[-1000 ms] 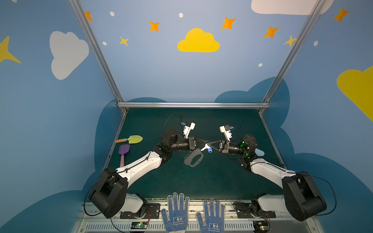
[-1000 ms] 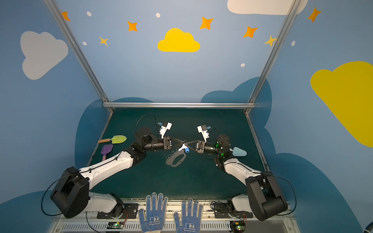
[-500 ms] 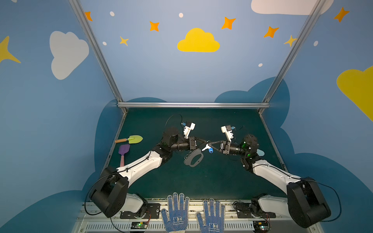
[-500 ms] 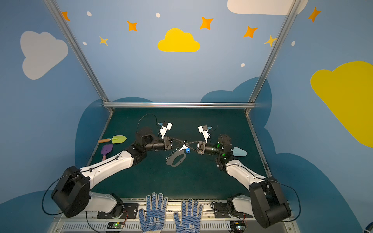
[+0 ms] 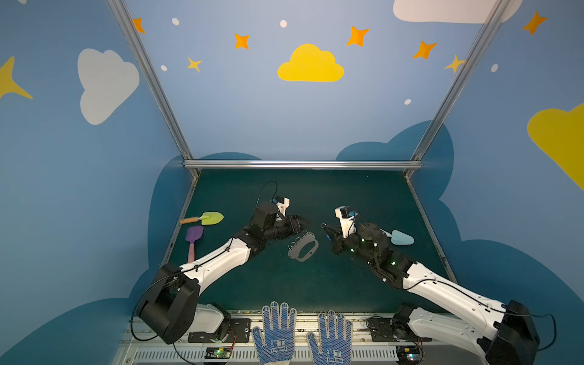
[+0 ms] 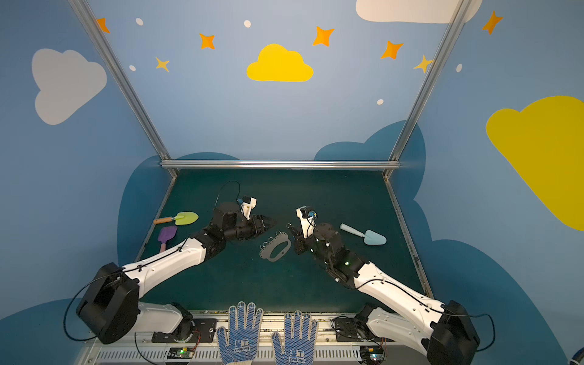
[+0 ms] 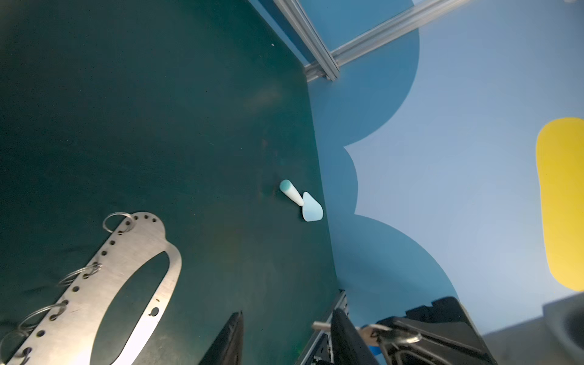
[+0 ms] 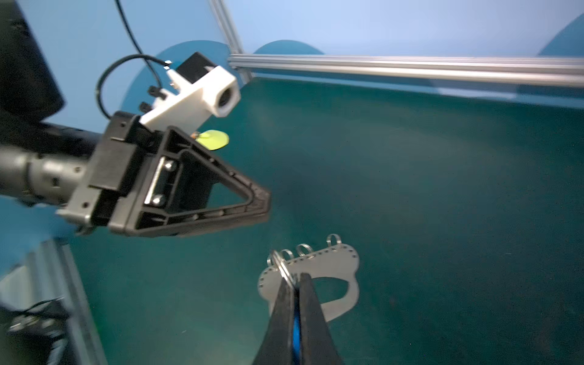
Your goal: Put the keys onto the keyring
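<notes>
- Keyring [image 5: 302, 249] flat on desk [image 5: 284, 284], near both pincers.
- Left pincer [image 7: 288, 313] released, empty.
- Right pincer [image 8: 295, 279] clenched on keys [image 8: 295, 328].
- Pale blue spade [image 5: 401, 237] near desk's right edge.

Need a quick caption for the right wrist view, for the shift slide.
Right gripper shut on the keys, with the keyring lying flat on the green mat beyond.

Blue cloud-painted walls [image 5: 284, 126] enclose a green floor [image 5: 316, 196].

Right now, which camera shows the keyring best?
Left wrist: the keyring is close, holes and wire rings clear, though one end is cropped. Right wrist shows the keyring partly behind the right gripper; both top views show it whole but small.
</notes>
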### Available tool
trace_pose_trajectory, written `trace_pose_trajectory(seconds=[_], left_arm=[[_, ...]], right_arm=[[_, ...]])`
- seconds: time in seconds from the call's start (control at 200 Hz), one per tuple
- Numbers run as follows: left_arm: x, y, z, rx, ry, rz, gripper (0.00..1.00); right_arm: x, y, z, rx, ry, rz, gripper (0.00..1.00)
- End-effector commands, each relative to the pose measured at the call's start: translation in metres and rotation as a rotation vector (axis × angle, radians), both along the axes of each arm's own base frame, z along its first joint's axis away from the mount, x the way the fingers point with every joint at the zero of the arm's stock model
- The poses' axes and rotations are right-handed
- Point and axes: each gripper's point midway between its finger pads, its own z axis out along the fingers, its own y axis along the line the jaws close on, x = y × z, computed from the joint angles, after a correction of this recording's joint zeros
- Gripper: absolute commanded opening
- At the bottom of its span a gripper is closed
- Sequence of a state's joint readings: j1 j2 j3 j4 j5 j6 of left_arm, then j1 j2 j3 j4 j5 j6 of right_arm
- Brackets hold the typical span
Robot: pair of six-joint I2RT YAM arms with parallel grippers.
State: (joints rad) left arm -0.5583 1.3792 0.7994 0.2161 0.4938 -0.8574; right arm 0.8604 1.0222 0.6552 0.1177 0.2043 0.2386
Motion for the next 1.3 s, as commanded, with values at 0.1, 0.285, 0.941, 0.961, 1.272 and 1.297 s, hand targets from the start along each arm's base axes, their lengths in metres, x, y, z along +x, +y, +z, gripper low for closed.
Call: trace_pose_trajectory(seconds=[0.1, 0.285, 0.941, 0.961, 1.272, 1.297], left_arm=[[-0.003, 0.011, -0.013, 0.02, 0.046, 0.058, 0.46], [-0.005, 0.013, -0.013, 0.017, 0.044, 0.057, 0.46], [-0.013, 0.016, -0.018, -0.002, 0.044, 0.056, 0.46], [-0.013, 0.016, -0.018, -0.003, 0.044, 0.057, 0.46], [-0.015, 0.017, -0.015, -0.01, 0.032, 0.051, 0.46], [-0.015, 0.017, -0.015, -0.01, 0.031, 0.052, 0.46]], right_arm=[[0.016, -0.035, 0.026, -0.094, -0.227, -0.266, 0.0], [0.011, -0.033, 0.028, -0.089, -0.247, -0.257, 0.0], [-0.009, -0.027, 0.052, 0.029, -0.368, -0.152, 0.0], [-0.01, -0.027, 0.053, 0.028, -0.375, -0.147, 0.0], [-0.02, -0.018, 0.066, 0.001, -0.473, -0.124, 0.0], [-0.021, -0.017, 0.067, 0.001, -0.477, -0.12, 0.0]])
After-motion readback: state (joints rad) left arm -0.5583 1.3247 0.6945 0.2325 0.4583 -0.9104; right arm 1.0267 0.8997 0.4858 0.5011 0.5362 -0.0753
